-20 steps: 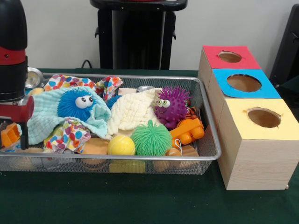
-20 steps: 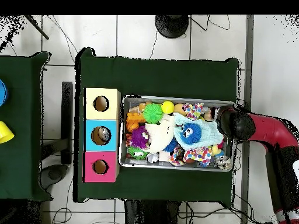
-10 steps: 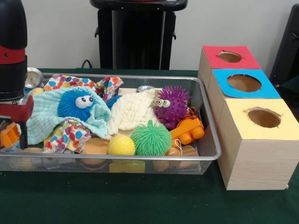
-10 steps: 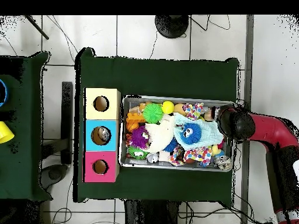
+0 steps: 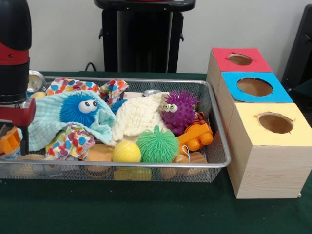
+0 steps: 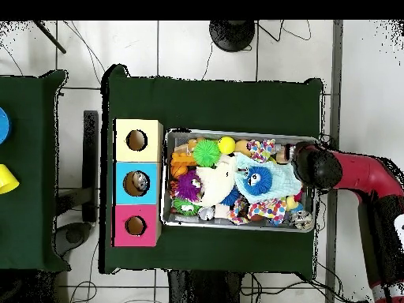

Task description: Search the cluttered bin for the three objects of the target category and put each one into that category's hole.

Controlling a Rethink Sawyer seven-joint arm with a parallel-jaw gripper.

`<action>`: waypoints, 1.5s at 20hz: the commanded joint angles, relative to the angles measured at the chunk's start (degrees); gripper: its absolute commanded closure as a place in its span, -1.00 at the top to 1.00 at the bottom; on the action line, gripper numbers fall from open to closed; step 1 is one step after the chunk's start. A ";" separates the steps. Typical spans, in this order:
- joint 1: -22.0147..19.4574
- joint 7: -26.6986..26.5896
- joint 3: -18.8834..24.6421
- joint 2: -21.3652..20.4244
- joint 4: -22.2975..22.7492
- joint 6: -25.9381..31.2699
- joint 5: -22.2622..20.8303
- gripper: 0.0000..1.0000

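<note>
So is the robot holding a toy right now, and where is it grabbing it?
It cannot be told. The arm hangs over the end of the mesh bin farthest from the boxes, by an orange toy, but no grip shows.

I can read no text, label, brand, number or sign anywhere, neither on the three coloured boxes (image 5: 258, 117) nor on the toys in the wire bin (image 5: 217, 161).

Bin (image 5: 218, 127) packed edge to edge, no bare floor; arm (image 5: 13, 63) blocks left end. Three box holes (image 5: 275, 122) open, approach from above unobstructed.
</note>
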 commanded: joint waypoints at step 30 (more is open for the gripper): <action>1.41 -5.57 -1.58 -1.63 7.21 -5.02 -4.78 1.00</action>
